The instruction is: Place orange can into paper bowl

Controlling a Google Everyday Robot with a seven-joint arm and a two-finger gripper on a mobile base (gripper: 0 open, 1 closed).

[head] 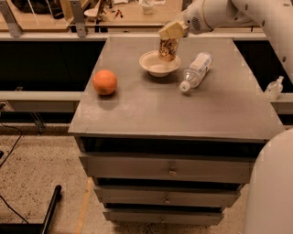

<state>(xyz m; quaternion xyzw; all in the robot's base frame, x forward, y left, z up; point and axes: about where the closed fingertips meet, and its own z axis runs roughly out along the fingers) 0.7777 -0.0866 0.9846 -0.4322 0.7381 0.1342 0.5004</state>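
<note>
Camera view: white robot arm (pixel 215 13) comes in from the upper right, its forearm sloping down-left over the far part of the grey cabinet worktop (pixel 183 109). The tan-fingered gripper (pixel 171 33) at its end is clamped on the top of the copper-orange metal drink can (pixel 168 48), which is upright directly under it. Right below both is the shallow round off-white paper bowl (pixel 153 66). The can's base is inside the rim outline, at the far-right part; contact with the bowl floor can't be told. A clear plastic bottle (pixel 197 69) lies on its side, below and just right of the gripper. A round orange fruit (pixel 105 82) sits well left of the gripper, nearer the camera.
</note>
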